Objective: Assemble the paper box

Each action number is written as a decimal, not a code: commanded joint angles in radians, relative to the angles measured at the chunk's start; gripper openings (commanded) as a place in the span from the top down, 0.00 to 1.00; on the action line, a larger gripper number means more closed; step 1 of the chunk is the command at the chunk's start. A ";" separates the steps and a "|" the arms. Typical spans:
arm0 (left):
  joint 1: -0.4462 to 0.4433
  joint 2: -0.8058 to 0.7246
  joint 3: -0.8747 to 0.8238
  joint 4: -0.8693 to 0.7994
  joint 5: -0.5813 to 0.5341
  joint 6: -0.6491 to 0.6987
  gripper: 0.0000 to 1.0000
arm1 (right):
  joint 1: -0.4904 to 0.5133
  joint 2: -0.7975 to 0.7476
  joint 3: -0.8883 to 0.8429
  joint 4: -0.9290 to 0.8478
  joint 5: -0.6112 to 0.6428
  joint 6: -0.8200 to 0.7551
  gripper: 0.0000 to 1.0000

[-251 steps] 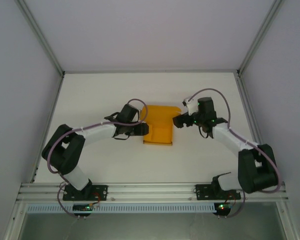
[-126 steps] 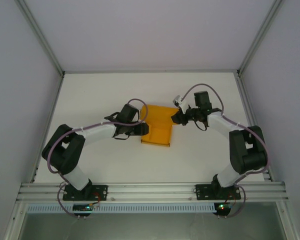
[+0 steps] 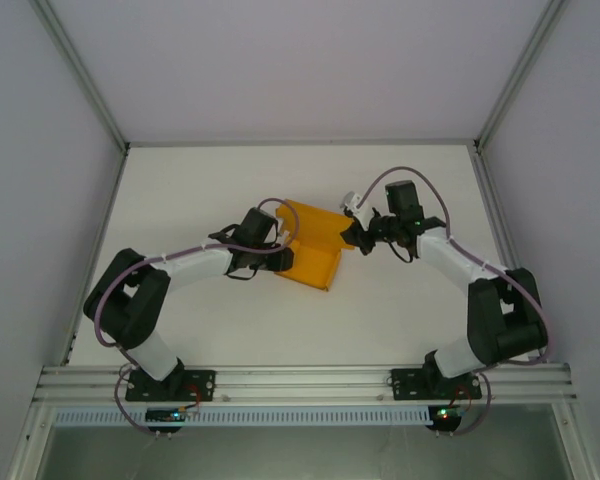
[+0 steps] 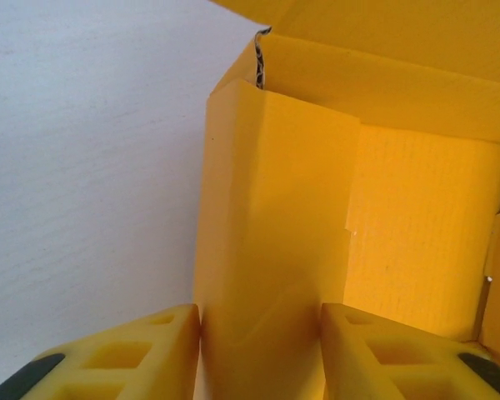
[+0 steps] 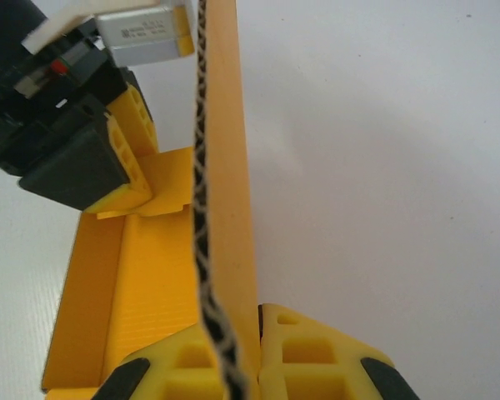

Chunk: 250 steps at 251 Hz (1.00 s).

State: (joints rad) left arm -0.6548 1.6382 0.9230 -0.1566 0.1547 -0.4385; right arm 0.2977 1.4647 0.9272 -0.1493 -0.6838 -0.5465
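Paper box [image 3: 315,252] half-folded, wall and lid pinched between left fingers [image 4: 117,354] and right fingers [image 5: 312,354].

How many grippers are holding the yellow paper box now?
2. The left gripper clamps a wall on the left of the paper box; the right gripper pinches its lid's right edge.

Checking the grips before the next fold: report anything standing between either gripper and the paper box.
Nothing visible does. The left gripper clamps one wall of the paper box, and the right gripper is shut on the card edge of the lid.
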 commanded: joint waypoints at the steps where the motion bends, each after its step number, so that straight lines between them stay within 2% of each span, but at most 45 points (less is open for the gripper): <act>1: -0.004 0.009 0.022 0.002 -0.026 0.038 0.62 | 0.018 -0.053 -0.006 -0.029 0.013 -0.020 0.98; 56: -0.002 -0.037 -0.018 0.056 -0.039 0.021 0.58 | 0.040 -0.064 -0.004 -0.062 0.109 -0.027 0.99; 86: -0.002 -0.096 -0.043 0.053 -0.048 0.009 0.41 | 0.047 -0.081 -0.013 -0.061 0.151 -0.036 1.00; 108: 0.009 -0.124 -0.054 0.026 -0.061 -0.005 0.39 | 0.047 -0.092 -0.017 -0.050 0.151 -0.041 1.00; 133: 0.038 -0.131 -0.079 0.035 -0.026 -0.014 0.41 | 0.048 -0.102 -0.020 -0.047 0.150 -0.043 1.00; 176: 0.059 -0.098 -0.099 0.113 0.100 -0.014 0.46 | 0.049 -0.103 -0.025 -0.041 0.149 -0.044 1.00; 196: 0.060 -0.067 -0.091 0.141 0.096 -0.025 0.52 | 0.051 -0.107 -0.032 -0.032 0.144 -0.044 1.00; 210: 0.066 -0.047 -0.088 0.166 0.107 -0.036 0.63 | 0.052 -0.108 -0.034 -0.033 0.135 -0.045 1.00; 250: 0.072 -0.013 -0.084 0.244 0.150 -0.047 0.63 | 0.052 -0.109 -0.039 -0.036 0.135 -0.045 1.00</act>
State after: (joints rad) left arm -0.5903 1.6024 0.8280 -0.0044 0.2535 -0.4709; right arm 0.3431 1.3815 0.8963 -0.1879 -0.5373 -0.5774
